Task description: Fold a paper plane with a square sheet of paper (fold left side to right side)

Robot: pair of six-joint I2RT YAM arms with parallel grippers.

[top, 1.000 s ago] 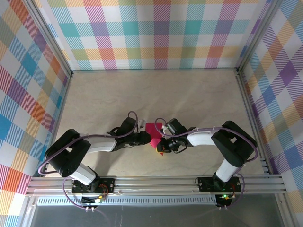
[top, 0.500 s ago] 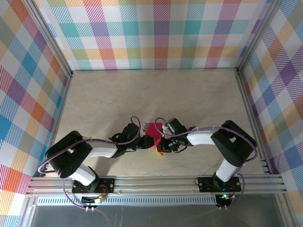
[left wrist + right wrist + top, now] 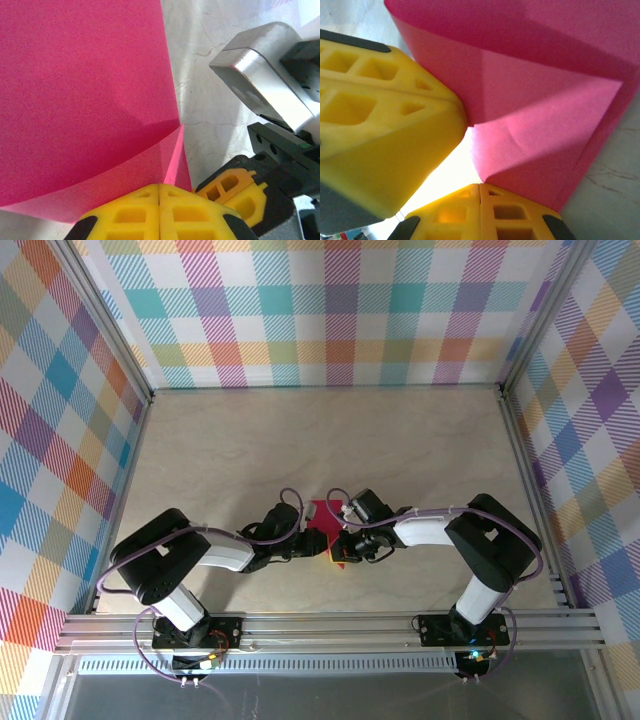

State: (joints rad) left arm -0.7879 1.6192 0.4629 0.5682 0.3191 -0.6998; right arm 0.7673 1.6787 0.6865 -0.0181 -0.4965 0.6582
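1. The sheet of paper (image 3: pixel 322 514) lies on the desk (image 3: pixel 420 440), close to the near edge and about midway between the left and right edges, between the two gripper tips.
2. It is plain magenta-pink, unmarked and no longer a flat square. The right wrist view (image 3: pixel 540 115) shows overlapping layers with a sharp diagonal crease and a small wrinkle beside it.
3. The left wrist view (image 3: pixel 80 100) shows one broad flat panel and a raised, folded-over flap along its lower edge.
4. The left gripper (image 3: pixel 160 202) has its yellow fingers pressed together, and the flap passes under their tips, so it presses on the paper and does not pinch it.
5. The right gripper (image 3: pixel 480 210) is also fully closed. The paper's lower corner meets its tips, but I cannot tell whether it is nipped.
6. The two grippers sit just beside each other (image 3: pixel 312 544) (image 3: pixel 338 550).
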